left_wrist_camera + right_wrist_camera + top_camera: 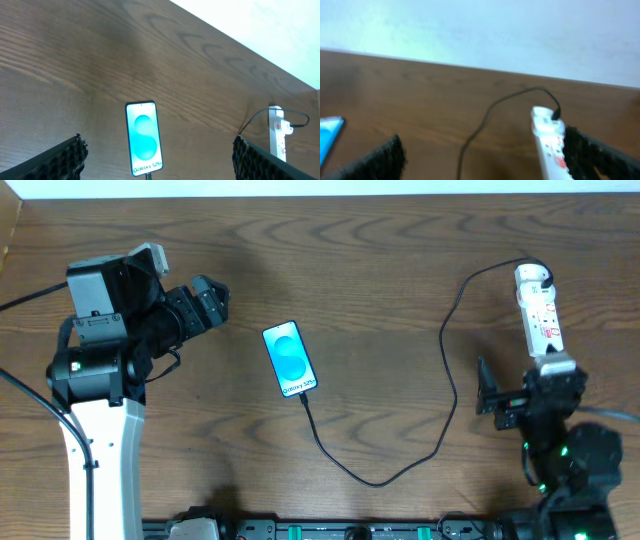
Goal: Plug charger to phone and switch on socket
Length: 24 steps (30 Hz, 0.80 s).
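The phone [289, 359] lies flat mid-table, its cyan screen up. The thin black charger cable [375, 478] meets the phone's lower edge, loops toward the front of the table, then runs up to the far end of the white socket [540, 310] at the right. My left gripper [212, 302] hovers open left of the phone, holding nothing. In the left wrist view the phone [144, 137] and the cable tip [148, 176] show between the fingers [62, 160]. My right gripper [520, 380] is open at the socket's near end. The socket [550, 142] lies just inside the right finger [592, 155].
The wooden table's far edge [320, 192] meets a white surface. The robot bases stand along the front edge [330, 530]. The left arm's white column [95, 460] fills the left front corner.
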Motion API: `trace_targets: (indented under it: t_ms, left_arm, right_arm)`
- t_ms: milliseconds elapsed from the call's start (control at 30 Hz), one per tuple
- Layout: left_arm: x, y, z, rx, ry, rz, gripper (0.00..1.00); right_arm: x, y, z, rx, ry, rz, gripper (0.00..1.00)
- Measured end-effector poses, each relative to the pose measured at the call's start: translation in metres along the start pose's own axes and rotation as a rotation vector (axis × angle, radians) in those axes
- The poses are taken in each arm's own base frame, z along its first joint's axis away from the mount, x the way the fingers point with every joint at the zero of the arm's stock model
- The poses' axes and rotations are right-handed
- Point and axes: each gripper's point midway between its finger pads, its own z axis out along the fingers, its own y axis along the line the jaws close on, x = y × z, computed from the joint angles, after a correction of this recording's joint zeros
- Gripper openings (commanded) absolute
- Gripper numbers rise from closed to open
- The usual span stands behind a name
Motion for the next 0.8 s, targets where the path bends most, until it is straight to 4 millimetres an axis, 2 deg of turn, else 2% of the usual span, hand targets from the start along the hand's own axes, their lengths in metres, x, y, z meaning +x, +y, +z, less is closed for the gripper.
trace_targets:
  t_ms: [100,233,300,600,800]
  left_arm:
    - [0.000,0.000,0.000,0.000,0.000,-0.001,0.95]
    - [0.000,0.000,0.000,0.000,0.000,0.000,0.95]
    - [0.000,0.000,0.000,0.000,-0.001,0.000,0.95]
    - [0.000,0.000,0.000,0.000,0.000,0.000,0.95]
    - [0.000,0.000,0.000,0.000,0.000,0.000,0.94]
  right_arm:
    - [0.013,0.000,-0.003,0.009,-0.075,0.026,0.99]
    - [0.039,0.001,-0.003,0.015,-0.107,0.068,0.99]
    - [0.044,0.002,-0.003,0.017,-0.127,0.073,0.99]
    - [0.085,0.003,0.004,0.022,-0.105,0.105,0.99]
    - [0.089,0.003,0.004,0.022,-0.096,0.116,0.99]
